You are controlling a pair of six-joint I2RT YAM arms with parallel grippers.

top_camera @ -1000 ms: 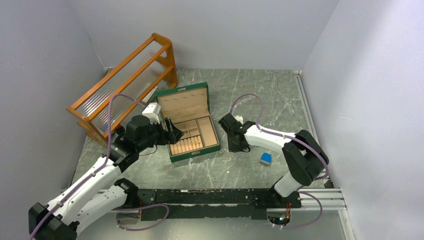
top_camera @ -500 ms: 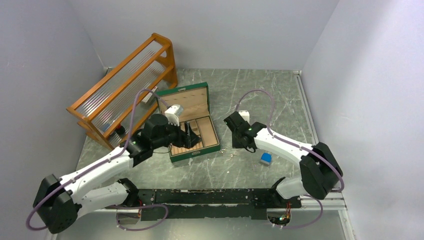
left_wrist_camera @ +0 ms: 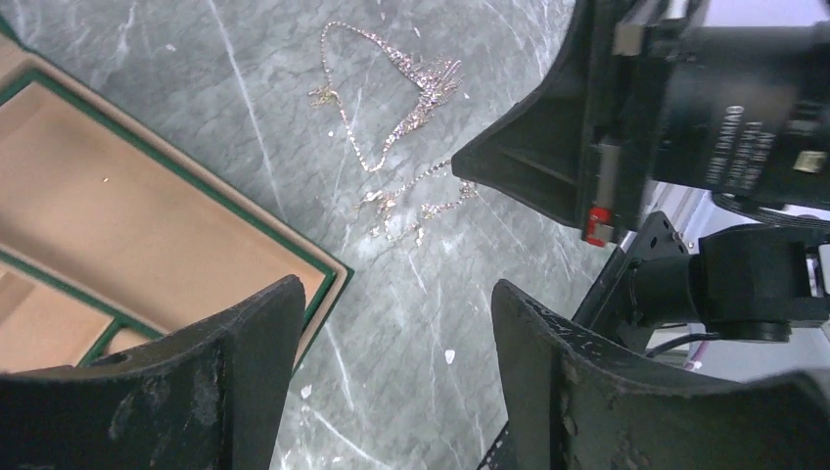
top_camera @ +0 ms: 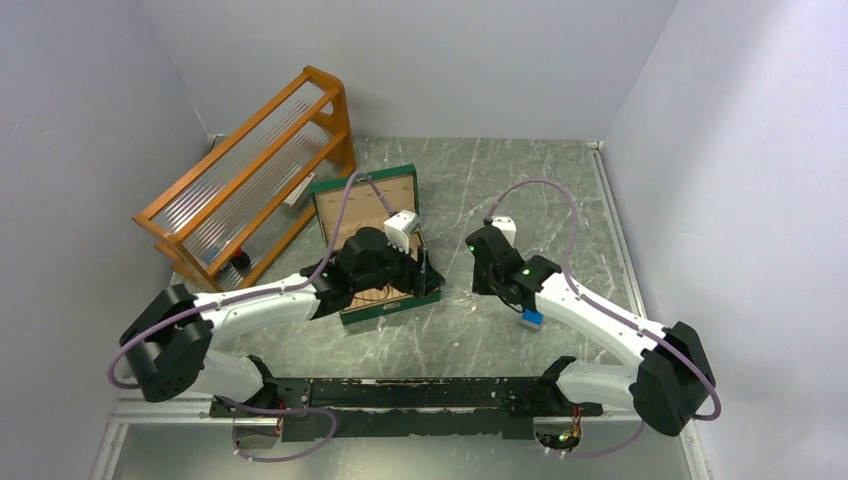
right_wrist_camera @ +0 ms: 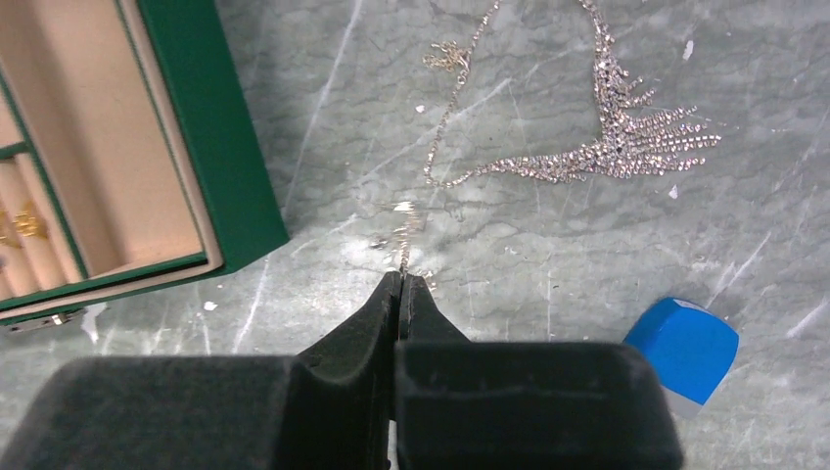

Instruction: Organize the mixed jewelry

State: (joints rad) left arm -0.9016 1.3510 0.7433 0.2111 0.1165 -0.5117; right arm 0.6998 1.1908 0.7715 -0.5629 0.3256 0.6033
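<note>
The mixed jewelry lies on the marble table to the right of the open green box [right_wrist_camera: 210, 147]. A sparkling fringed necklace [right_wrist_camera: 617, 147] is spread flat, also seen in the left wrist view as the necklace [left_wrist_camera: 411, 83]. My right gripper [right_wrist_camera: 401, 281] is shut, its tips pinching the end of a thin chain piece [right_wrist_camera: 403, 240] that hangs above the table. More small dangly bits [left_wrist_camera: 406, 208] lie below it. My left gripper [left_wrist_camera: 396, 323] is open and holds nothing, over bare table just past the box's corner [left_wrist_camera: 323, 279]. Small gold pieces [right_wrist_camera: 24, 223] sit in a box compartment.
A small blue block [right_wrist_camera: 685, 351] lies on the table right of the right gripper, also seen as the blue block [top_camera: 531, 318]. A wooden rack [top_camera: 250, 170] stands at the back left. The two grippers are close together, the right gripper's black body [left_wrist_camera: 587, 147] just ahead of the left.
The left arm has swung right, across the box to its front right corner, its jaws narrowing a little. The right arm shifted slightly right and stayed shut.
</note>
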